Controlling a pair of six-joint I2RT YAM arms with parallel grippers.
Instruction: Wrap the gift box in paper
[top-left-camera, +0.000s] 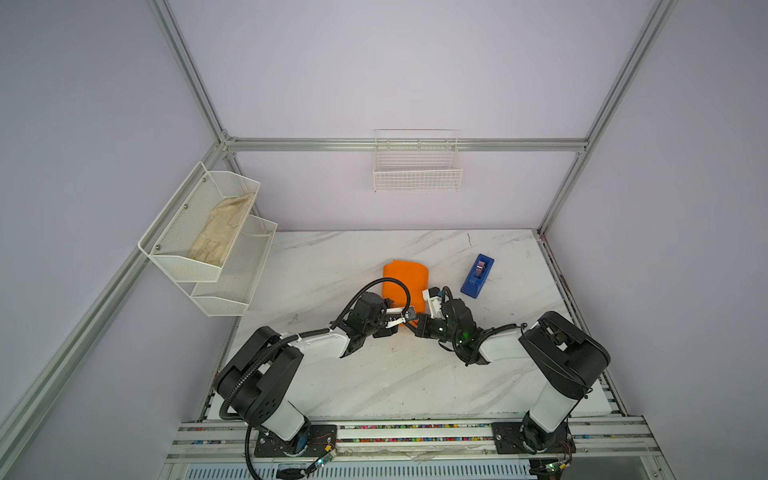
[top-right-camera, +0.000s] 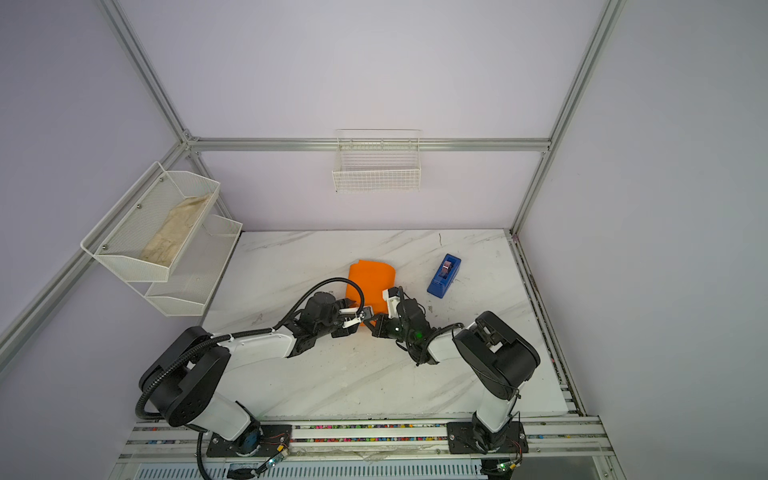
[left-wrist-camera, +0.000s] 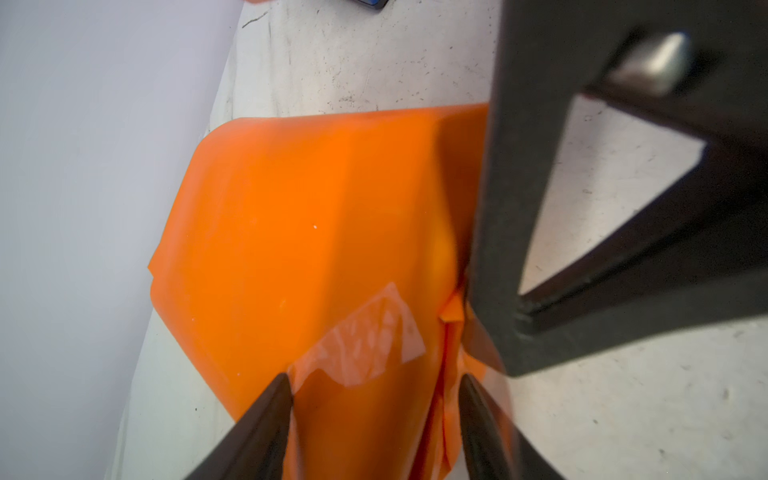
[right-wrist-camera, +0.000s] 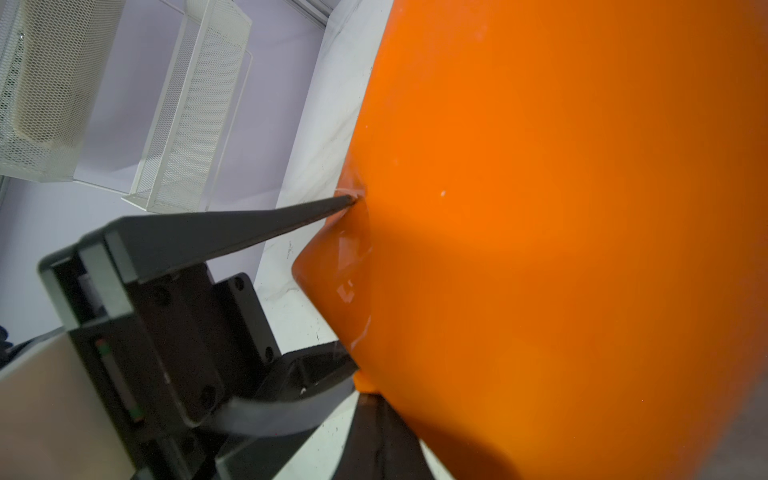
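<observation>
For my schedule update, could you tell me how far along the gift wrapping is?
Done: the paper is folded into a bundle, presumably over the unseen gift box, with one strip of tape on it. In hand: the open left claw straddles the near end while the shut right claw presses there. Left, likely: closing the ends; the tape dispenser stands nearby.

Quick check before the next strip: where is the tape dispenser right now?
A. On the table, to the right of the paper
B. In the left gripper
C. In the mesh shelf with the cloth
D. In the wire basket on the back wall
A: in both top views the blue tape dispenser stands on the marble table, to the right of the orange paper and apart from it.
</observation>
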